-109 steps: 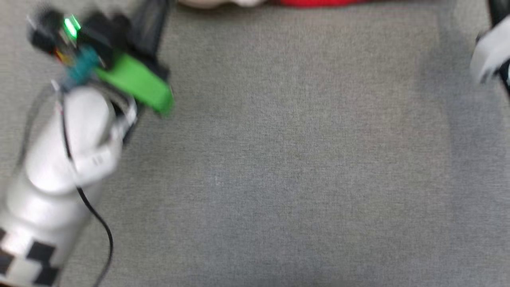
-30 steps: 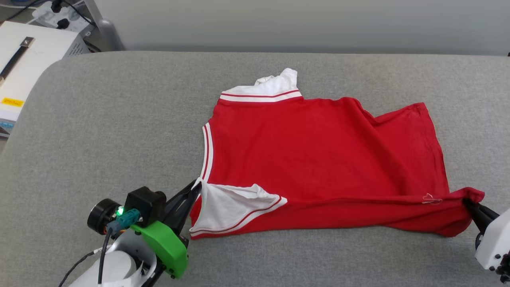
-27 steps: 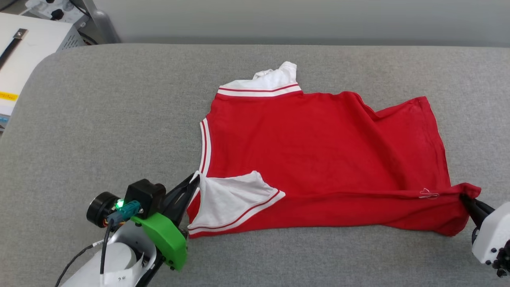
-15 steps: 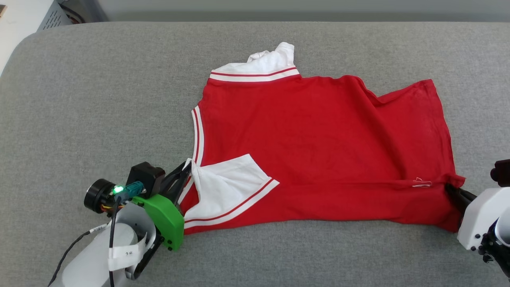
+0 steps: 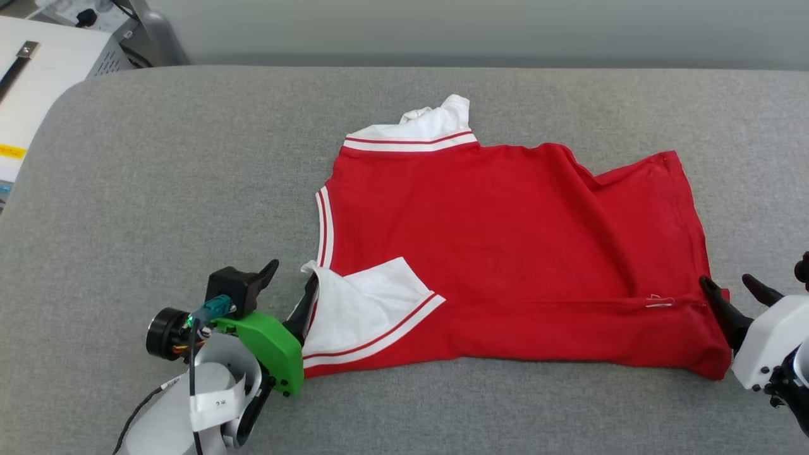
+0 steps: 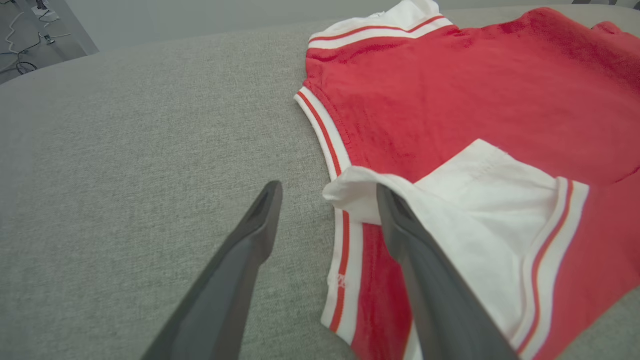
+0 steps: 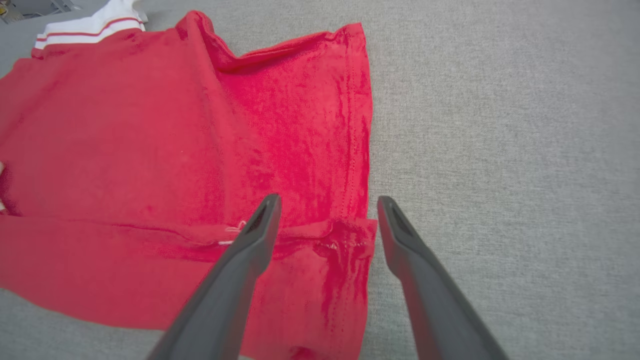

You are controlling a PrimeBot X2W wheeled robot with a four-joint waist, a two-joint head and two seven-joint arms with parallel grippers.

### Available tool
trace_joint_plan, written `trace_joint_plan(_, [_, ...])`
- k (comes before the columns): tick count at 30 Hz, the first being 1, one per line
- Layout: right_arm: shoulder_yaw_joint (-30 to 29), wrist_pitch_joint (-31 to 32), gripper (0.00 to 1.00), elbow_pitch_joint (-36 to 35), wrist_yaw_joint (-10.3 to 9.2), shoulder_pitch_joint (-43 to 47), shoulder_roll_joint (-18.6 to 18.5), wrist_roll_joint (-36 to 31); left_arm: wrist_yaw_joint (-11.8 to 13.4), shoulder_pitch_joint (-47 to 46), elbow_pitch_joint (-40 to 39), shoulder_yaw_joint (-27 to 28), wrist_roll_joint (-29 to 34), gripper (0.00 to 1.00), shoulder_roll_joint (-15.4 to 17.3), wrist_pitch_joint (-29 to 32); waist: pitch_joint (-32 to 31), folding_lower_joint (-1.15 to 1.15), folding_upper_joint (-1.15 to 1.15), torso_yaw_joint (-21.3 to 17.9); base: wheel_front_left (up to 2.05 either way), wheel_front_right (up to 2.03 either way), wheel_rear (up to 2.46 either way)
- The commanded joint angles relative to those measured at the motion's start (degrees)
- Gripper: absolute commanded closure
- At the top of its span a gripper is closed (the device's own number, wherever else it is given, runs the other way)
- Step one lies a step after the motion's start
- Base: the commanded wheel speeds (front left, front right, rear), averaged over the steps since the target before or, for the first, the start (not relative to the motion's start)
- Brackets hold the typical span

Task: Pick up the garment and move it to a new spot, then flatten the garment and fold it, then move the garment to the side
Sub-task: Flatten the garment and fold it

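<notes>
Garment (image 5: 505,253) lies spread at the middle of the grey desk (image 5: 158,189), neck to the left, hem (image 5: 692,215) to the right, plain red side up. Your left gripper (image 5: 291,281) sits at its near left corner and your right gripper (image 5: 727,281) at its near right corner. Both sets of jaws stand apart with nothing held.

By the look of it you are at the folding, and it is not done. The near sleeve (image 5: 366,303) is turned in over the red body and the far sleeve (image 5: 436,120) is bunched. A long crease (image 5: 537,303) runs left to right, and the near strip seems doubled there.

Lift clear before you move sideways. One left finger lies right against the near sleeve's edge; whether it touches I cannot tell, and a drag would pull the cloth awry. Then take the far side with its sleeve and fold it in over the body, low and slow.
</notes>
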Motion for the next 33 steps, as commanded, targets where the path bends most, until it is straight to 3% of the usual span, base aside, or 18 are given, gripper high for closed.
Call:
trace_joint_plan(1, [-1.1,-0.3,0.00,-0.9,-0.46,1.1,0.3,-0.6,0.8,1.1,-0.5,0.9,-1.2,0.00,-0.3,-0.8,-2.3,0.00,0.00,0.2,0.00,0.00,0.00])
trace_joint_plan(7, [-5.8,3.6,0.00,-6.0,-0.46,6.1,2.6,-3.2,3.5,6.1,-6.1,4.5,-5.6,0.00,-0.2,-0.8,-4.0,0.00,0.00,0.2,0.00,0.00,0.00])
trace_joint_plan(14, [-11.0,10.8,0.00,-12.5,-0.46,11.7,8.1,-8.7,6.4,13.0,-14.8,3.1,-9.7,0.00,2.2,9.5,-3.4,0.00,0.00,0.0,0.00,0.00,0.00])
trace_joint_plan(20, [-12.6,12.3,0.00,-16.5,-0.46,13.4,12.2,-10.6,10.1,15.3,-21.0,1.8,-10.3,0.00,4.1,16.2,-1.4,0.00,0.00,-0.2,0.00,0.00,0.00])
trace_joint_plan(28, [-12.1,12.7,0.00,-18.0,-0.46,12.9,13.9,-11.0,15.6,14.3,-20.9,1.2,-7.6,0.00,5.7,19.8,1.2,0.00,0.00,-1.3,0.00,0.00,0.00])
trace_joint_plan(33, [-12.0,12.6,0.00,-18.2,-0.46,12.4,14.0,-11.1,15.4,13.7,-19.6,0.7,-8.0,0.00,5.3,21.1,2.7,0.00,0.00,-1.9,0.00,0.00,0.00])
